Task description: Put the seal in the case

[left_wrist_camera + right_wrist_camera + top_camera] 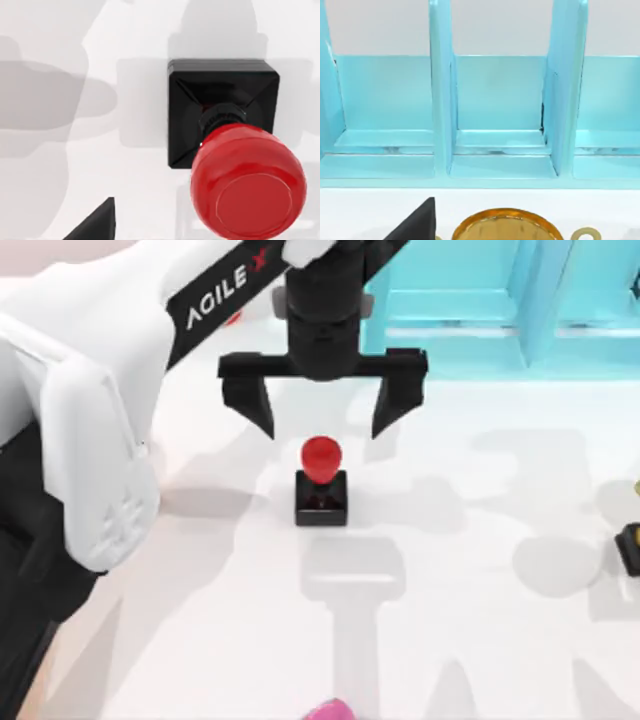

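White tabletop (480,640), evenly lit, soft grey shadows across it. Behind it a pale wall (500,25). No windows or floor in sight.

Top overhead; left wrist close (shares seal (321,483)); right wrist faces case (495,100)

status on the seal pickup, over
Left gripper open, just behind the seal. Seal upright on table, not gripped. Case behind, nothing between.
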